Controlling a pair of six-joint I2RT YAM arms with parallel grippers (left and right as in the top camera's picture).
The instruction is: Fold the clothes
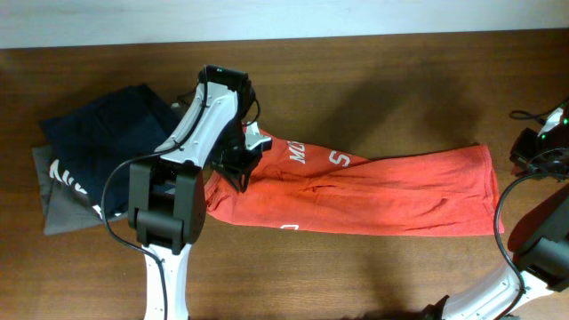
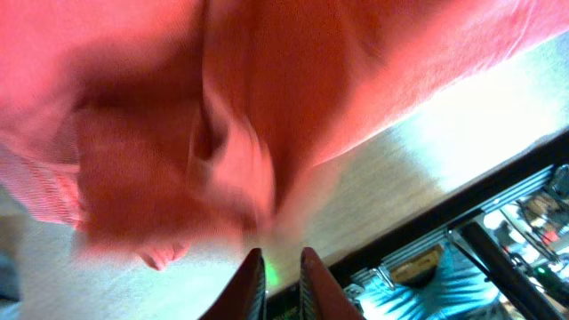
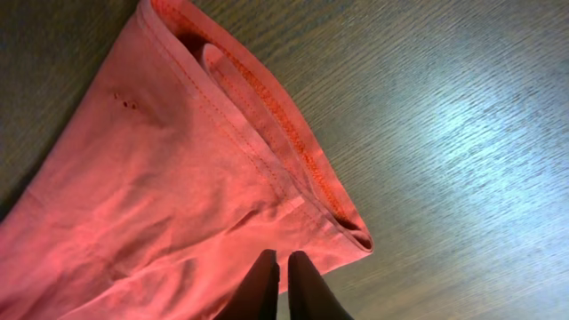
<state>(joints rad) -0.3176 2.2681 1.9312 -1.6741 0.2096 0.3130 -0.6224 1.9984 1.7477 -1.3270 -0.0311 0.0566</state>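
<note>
Left gripper [image 2: 283,271] nearly together above T-shirt [image 1: 382,196]; lettering partly hidden, unreadable.

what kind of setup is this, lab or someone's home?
Probably a lab bench: two robot arms work at a bare wooden table, an orange-red T-shirt lies stretched across it, and more garments are stacked at one end.

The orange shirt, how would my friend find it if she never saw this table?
Start at the brown wooden table. A long orange-red T-shirt lies stretched across its middle. Unlike the navy garment and grey one piled at the left, it is bright and spread out.
</note>
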